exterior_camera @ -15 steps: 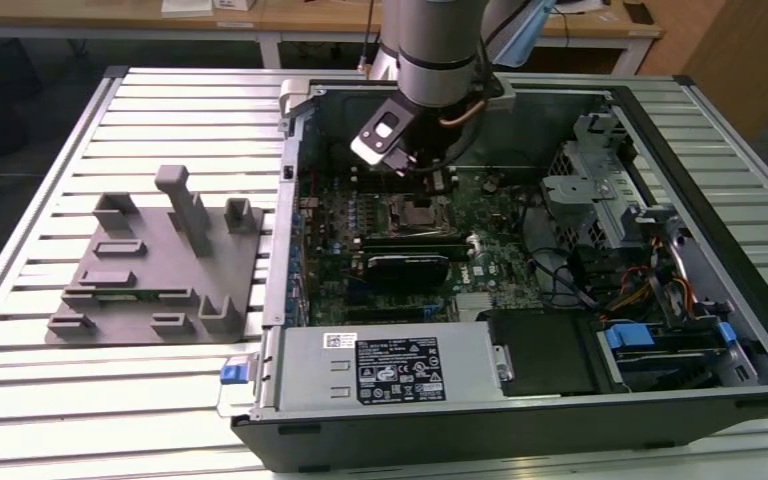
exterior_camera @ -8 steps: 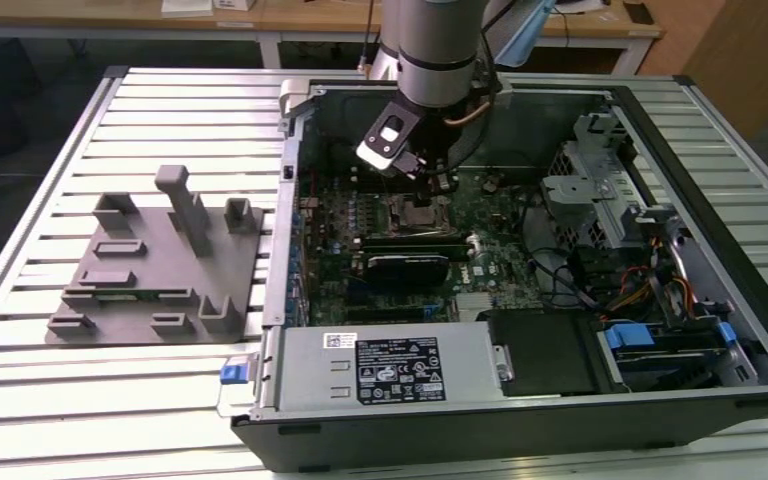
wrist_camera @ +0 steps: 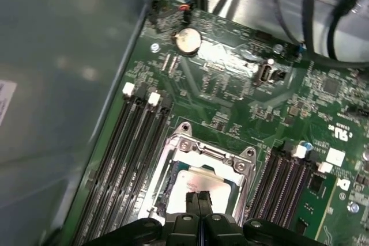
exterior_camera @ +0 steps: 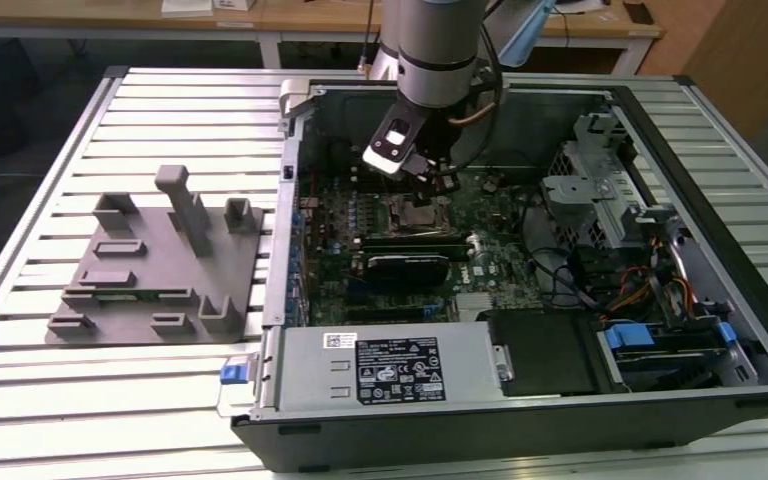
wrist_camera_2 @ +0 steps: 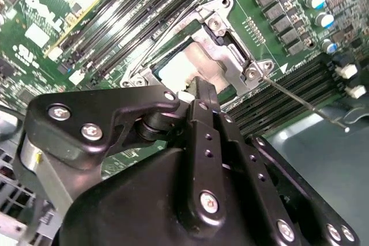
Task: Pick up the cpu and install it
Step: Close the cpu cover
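- One gripper (wrist_camera: 199, 195) hangs over the socket (wrist_camera: 190, 145) on the motherboard (wrist_camera: 230, 84). This is inside the open case (exterior_camera: 704, 150), which lies on the table (exterior_camera: 184, 110) toward the exterior view's right.
- The cpu (wrist_camera: 199, 181) lies flat within the socket's metal frame, directly beneath the tips. It is square, so it has no long axis to line up with.
- The fingers (wrist_camera: 193, 201) are pressed together with no gap and clasp nothing. In the second wrist view, one tip seems to rest on the cpu's silver top near an edge.
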